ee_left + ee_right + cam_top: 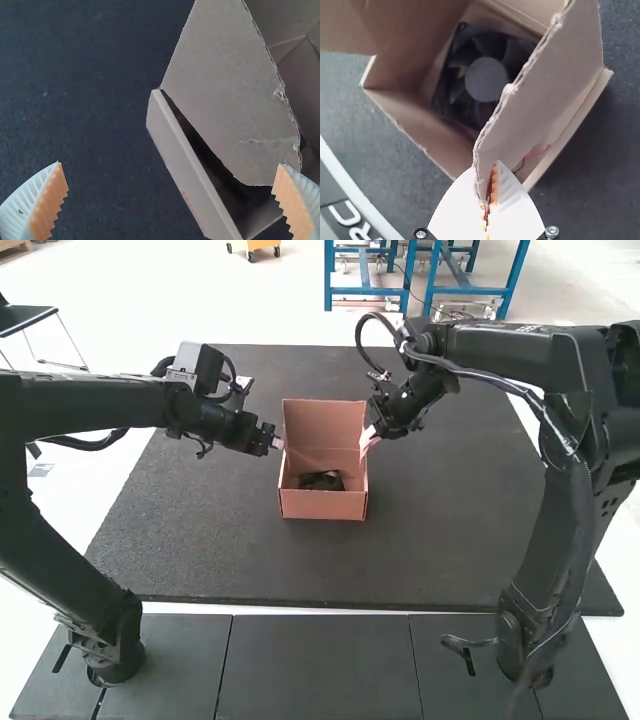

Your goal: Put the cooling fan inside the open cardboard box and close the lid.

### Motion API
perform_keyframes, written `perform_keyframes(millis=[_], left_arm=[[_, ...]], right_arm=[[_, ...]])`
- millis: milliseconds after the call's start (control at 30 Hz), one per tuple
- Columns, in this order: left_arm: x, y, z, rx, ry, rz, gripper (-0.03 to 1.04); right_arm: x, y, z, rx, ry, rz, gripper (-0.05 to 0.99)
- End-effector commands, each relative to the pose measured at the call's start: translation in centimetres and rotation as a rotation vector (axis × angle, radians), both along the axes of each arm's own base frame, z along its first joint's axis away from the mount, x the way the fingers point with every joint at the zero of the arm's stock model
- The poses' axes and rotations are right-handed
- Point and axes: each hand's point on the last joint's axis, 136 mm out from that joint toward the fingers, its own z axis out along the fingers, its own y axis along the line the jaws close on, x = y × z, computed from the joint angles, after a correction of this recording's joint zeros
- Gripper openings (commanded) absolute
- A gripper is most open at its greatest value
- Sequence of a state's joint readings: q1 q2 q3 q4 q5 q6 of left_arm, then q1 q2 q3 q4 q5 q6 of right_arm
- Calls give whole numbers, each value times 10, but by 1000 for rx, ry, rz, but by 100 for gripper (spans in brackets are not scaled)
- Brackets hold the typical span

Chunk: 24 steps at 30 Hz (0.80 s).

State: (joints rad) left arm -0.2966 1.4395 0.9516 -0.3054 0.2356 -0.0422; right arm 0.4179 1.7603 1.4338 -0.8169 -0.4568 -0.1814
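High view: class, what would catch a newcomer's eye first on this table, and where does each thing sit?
The cardboard box stands at the middle of the mat, its lid upright at the back and the black cooling fan lying inside. The right gripper pinches the side flap nearest it. The left gripper hangs open beside the box's opposite side.

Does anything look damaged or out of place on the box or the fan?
Yes: the cardboard box has ragged flaps. The left flap has a torn, uneven edge with small cracks, and the right flap, pinched in the right gripper, is ragged too. The cooling fan lies inside, apparently intact.
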Motion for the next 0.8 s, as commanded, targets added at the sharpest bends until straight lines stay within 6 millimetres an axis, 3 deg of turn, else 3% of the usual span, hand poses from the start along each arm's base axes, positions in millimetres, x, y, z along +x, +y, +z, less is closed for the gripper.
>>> perform_keyframes(millis=[0,767], left_arm=[[4,-5,28,-32,-63,-9,97],[-14,1,26,-6,-7,-15,97]], right_arm=[[-15,5,-8,4,35,59,5],[-28,-9,-31,-73,69,71,3]])
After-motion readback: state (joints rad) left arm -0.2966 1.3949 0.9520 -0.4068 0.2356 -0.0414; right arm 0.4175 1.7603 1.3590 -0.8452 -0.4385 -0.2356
